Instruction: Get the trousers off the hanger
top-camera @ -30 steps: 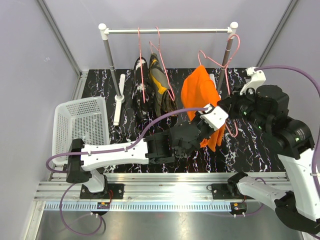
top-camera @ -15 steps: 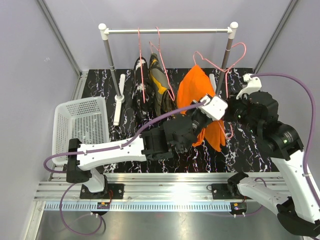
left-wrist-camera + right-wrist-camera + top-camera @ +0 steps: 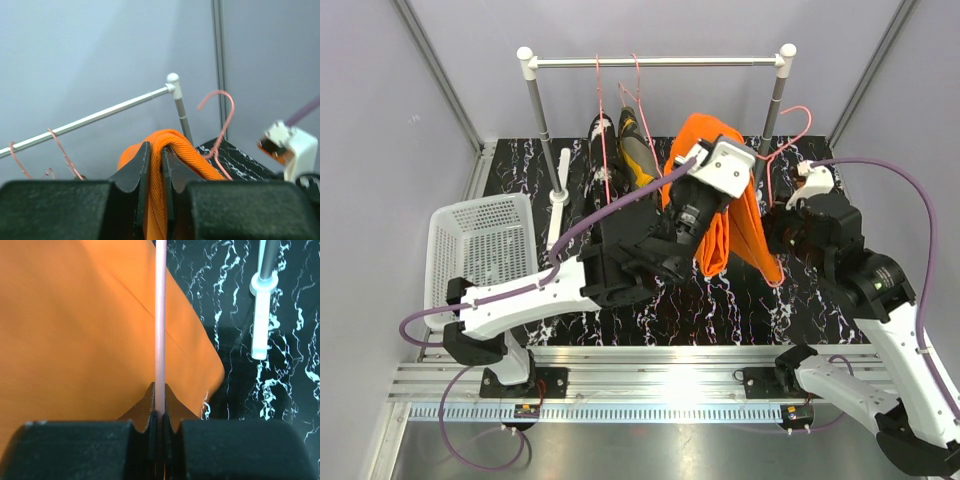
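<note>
The bright orange trousers (image 3: pixel 718 225) hang lifted in mid-air, a fold of them pinched between the jaws of my left gripper (image 3: pixel 708 142), which is shut on the cloth (image 3: pixel 182 150) in the left wrist view (image 3: pixel 156 150). My right gripper (image 3: pixel 159 392) is shut on the thin pink hanger (image 3: pixel 160 315), with orange cloth behind it. The hanger's hook (image 3: pixel 798 118) floats free of the rail (image 3: pixel 660 62). The dark olive trousers with a yellow patch (image 3: pixel 638 165) and the black speckled trousers (image 3: pixel 600 135) hang from pink hangers on the rail.
A white basket (image 3: pixel 480 250) stands at the left edge of the black marbled mat (image 3: pixel 790 300). The rack's posts (image 3: pixel 542 110) and white feet (image 3: pixel 260 315) stand on the mat. Grey walls close in behind and at both sides.
My left gripper has risen and swung back-left, pulling the orange trousers up and along the hanger. The hanger's hook has sunk away from the rail's right end with my right gripper.
</note>
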`<state>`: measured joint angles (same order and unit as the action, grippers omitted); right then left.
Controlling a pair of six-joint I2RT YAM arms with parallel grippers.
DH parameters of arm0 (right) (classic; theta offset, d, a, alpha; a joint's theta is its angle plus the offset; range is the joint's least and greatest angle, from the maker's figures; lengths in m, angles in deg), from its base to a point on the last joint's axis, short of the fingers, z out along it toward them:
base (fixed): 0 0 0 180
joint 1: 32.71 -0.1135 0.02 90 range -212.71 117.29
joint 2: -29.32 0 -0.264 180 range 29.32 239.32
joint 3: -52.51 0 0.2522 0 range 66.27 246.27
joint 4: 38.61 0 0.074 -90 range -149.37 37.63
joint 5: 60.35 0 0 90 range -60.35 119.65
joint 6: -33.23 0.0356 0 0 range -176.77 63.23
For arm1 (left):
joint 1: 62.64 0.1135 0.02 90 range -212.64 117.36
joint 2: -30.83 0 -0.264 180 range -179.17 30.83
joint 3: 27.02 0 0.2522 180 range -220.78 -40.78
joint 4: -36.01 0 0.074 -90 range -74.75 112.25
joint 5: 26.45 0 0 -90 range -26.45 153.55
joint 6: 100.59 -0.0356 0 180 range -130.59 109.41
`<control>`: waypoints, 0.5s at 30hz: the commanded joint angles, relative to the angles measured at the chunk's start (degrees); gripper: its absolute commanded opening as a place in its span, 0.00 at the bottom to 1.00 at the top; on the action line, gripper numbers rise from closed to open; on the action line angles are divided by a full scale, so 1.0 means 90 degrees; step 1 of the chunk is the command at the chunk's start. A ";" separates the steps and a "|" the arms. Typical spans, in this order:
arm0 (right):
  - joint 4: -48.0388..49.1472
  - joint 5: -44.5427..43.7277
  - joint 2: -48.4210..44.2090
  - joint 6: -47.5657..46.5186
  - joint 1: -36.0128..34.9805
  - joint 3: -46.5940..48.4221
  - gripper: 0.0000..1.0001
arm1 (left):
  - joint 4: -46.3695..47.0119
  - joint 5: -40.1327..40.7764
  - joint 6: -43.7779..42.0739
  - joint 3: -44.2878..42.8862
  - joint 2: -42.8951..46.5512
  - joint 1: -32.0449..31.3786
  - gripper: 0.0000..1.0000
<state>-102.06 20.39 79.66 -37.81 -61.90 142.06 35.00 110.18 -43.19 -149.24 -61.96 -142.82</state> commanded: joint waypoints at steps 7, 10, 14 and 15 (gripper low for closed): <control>-0.0084 -0.0251 -0.0301 0.0061 -0.0018 -0.0735 0.00 | 0.1903 0.0218 -0.1415 -0.2263 0.0076 0.0246 0.00; -0.0074 -0.0251 -0.0311 0.0061 -0.0018 -0.0774 0.00 | 0.1884 0.0239 -0.1621 -0.2430 0.0144 0.0422 0.00; -0.0045 -0.0348 -0.0291 0.0061 -0.0018 -0.0833 0.00 | 0.1777 0.0326 -0.1924 -0.2606 0.0319 0.0696 0.00; -0.0035 -0.0348 -0.0262 0.0052 -0.0018 -0.0833 0.00 | 0.1738 0.0346 -0.2012 -0.2597 0.0388 0.0764 0.00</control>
<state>-104.73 19.52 77.85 -37.63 -61.90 134.45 44.16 114.53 -56.72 -169.22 -62.46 -137.84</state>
